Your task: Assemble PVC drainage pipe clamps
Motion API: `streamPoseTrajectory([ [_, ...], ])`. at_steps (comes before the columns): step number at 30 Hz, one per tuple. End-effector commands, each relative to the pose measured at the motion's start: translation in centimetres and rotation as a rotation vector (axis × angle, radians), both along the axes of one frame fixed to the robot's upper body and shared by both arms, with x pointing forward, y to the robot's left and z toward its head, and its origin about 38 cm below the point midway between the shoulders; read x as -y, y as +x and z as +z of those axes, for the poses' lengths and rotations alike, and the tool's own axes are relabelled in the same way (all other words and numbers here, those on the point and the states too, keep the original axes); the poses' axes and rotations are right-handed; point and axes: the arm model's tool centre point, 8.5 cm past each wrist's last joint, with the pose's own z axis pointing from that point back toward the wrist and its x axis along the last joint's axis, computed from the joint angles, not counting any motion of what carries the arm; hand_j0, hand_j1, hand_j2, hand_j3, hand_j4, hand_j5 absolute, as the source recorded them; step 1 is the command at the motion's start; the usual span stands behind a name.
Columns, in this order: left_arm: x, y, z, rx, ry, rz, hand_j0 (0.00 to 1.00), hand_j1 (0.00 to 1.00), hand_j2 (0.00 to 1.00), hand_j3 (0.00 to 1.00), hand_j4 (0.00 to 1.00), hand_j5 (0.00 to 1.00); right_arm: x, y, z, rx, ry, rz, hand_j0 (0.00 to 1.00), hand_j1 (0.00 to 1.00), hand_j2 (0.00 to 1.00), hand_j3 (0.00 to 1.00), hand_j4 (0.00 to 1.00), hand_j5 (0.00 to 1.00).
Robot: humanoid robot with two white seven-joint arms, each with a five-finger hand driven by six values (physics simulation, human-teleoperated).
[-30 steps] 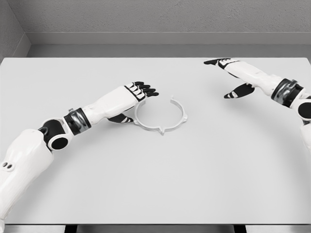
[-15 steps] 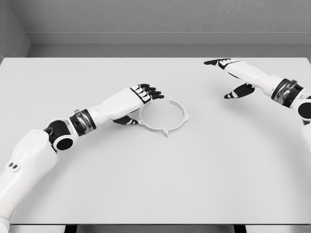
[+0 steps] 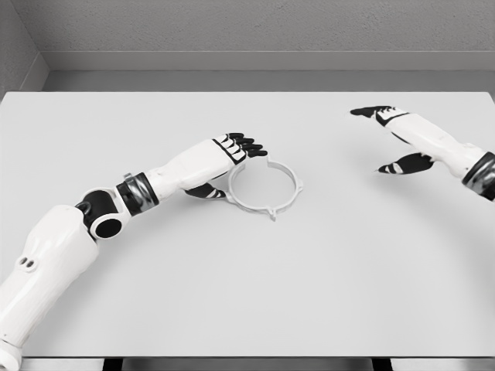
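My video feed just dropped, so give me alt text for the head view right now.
The left hand reaches over the left rim of a white ring-shaped pipe clamp lying flat on the grey table, fingers extended, thumb below beside the ring. The right hand hovers open at the far right, well clear of the clamp.

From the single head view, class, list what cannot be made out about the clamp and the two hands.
- Clamp ring: its left rim, hidden under the left hand; whether it is gripped is unclear.
- Left hand: its palm side, turned away from the camera.
- Right hand: its forearm is cut off by the right edge.
- Ring tabs: too small to read.
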Motion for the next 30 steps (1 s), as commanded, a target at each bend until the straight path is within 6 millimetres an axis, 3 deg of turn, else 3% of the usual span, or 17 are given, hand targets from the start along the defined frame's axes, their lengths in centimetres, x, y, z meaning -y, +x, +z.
streamPoseTrajectory([
  [1,0.4,0.0,0.1,-0.002,-0.013,-0.005,1.00,1.00,1.00,1.00,1.00,1.00,1.3,-0.3,2.4,0.056,0.024,-0.014,1.00,1.00,1.00,1.00,1.00,1.00],
  [4,0.5,-0.1,0.0,-0.010,-0.006,-0.007,1.00,1.00,1.00,1.00,1.00,1.00,3.1,-1.1,2.4,0.047,0.038,-0.045,1.00,1.00,1.00,1.00,1.00,1.00],
  [12,0.6,-0.1,0.0,-0.009,-0.007,-0.009,1.00,1.00,1.00,1.00,1.00,1.00,3.5,-1.4,1.8,0.029,0.035,-0.050,1.00,1.00,1.00,1.00,1.00,1.00],
  [13,0.6,0.0,0.1,-0.008,-0.009,-0.009,1.00,1.00,1.00,1.00,1.00,1.00,4.4,-1.6,0.9,-0.001,0.046,-0.071,1.00,1.00,1.00,1.00,1.00,1.00],
  [17,1.2,0.0,0.1,-0.009,-0.017,-0.015,1.00,1.00,1.00,1.00,1.00,1.00,5.2,-3.1,-0.5,-0.051,0.260,-0.065,1.00,1.00,1.00,1.00,1.00,1.00],
  [30,2.2,-0.2,0.0,-0.008,-0.010,-0.030,1.00,1.00,1.00,1.00,1.00,1.00,4.8,-3.2,0.1,-0.032,0.265,-0.052,1.00,1.00,1.00,1.00,1.00,1.00],
])
